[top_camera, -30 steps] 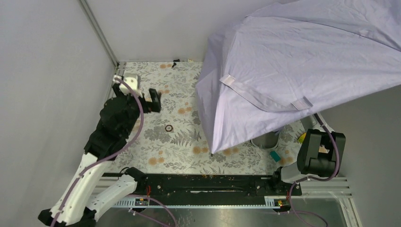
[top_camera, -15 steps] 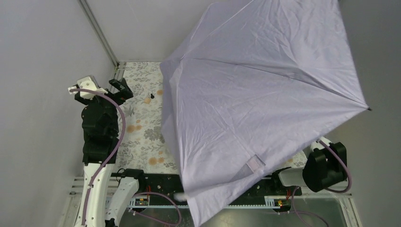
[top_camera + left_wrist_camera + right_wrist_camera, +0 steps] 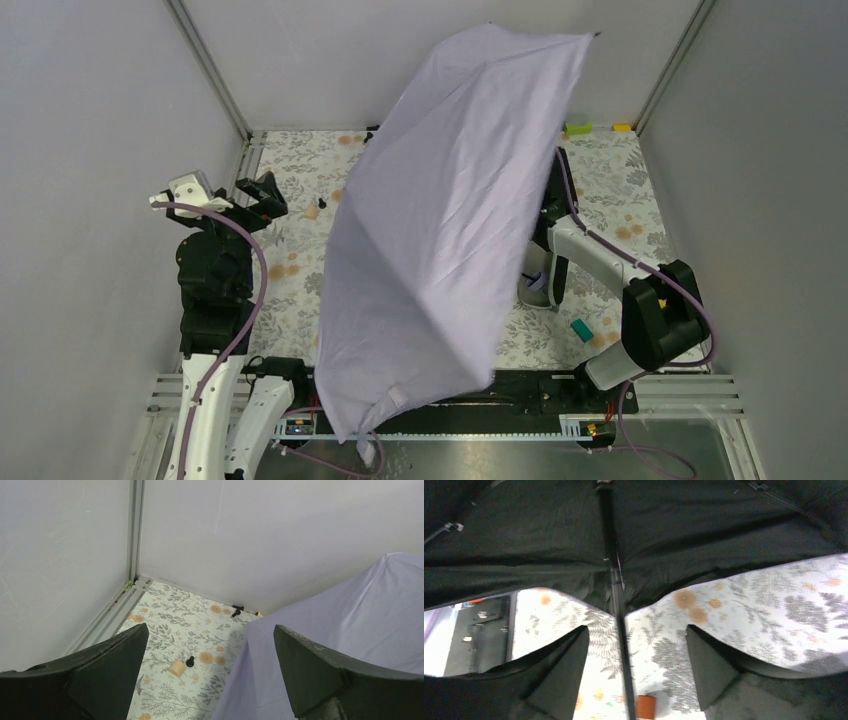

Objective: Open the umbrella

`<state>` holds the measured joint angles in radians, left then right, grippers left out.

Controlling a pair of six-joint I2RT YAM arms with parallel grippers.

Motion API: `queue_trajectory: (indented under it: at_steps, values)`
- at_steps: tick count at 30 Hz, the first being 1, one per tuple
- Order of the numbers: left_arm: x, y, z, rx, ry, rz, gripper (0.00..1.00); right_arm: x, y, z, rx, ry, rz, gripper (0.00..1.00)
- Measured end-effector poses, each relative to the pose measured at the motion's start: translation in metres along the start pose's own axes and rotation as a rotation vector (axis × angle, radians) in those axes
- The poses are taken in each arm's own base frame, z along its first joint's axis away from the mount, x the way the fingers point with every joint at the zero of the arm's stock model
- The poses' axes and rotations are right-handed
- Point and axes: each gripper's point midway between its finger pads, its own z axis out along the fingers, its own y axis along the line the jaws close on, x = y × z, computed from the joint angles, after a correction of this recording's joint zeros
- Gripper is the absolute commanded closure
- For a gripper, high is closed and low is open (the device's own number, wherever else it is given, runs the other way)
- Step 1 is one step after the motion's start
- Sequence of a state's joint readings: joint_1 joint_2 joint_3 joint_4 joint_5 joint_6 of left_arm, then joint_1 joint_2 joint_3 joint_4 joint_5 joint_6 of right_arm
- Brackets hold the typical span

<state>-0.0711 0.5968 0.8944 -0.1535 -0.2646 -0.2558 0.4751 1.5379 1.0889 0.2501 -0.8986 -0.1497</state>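
Pale lavender fabric umbrella [image 3: 440, 200] open, tilted over floral counter [image 3: 620, 190]. Left end effector [image 3: 207, 635] beside it, apart & empty; right end effector [image 3: 636, 630] under it, apart, thin black shaft [image 3: 615, 590] btwn.

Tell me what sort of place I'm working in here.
Most likely an enclosed robot test cell, not a home: plain grey wall panels set in aluminium frame posts, a floral-covered table, and a black mounting rail for the arms at its near edge.
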Motion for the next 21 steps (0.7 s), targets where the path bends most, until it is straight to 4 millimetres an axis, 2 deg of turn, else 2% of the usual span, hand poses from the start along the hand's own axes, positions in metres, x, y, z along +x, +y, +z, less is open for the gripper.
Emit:
queue_trajectory:
  at_steps: [6, 12, 17, 21]
  values:
    - [0.001, -0.003, -0.001, 0.015, 0.002, -0.004, 0.01, 0.020, -0.011, -0.011, 0.139, 0.021, 0.023, 0.03]
    - [0.000, -0.005, -0.002, 0.030, -0.002, -0.006, 0.01, 0.040, -0.023, -0.034, 0.339, 0.050, 0.087, 0.00]
    - [0.003, -0.004, -0.004, 0.033, 0.001, -0.007, 0.01, 0.044, -0.027, -0.063, 0.487, 0.032, 0.138, 0.00]
    - [0.003, -0.003, -0.007, 0.032, 0.002, -0.009, 0.01, 0.047, -0.036, -0.096, 0.609, -0.012, 0.229, 0.01]
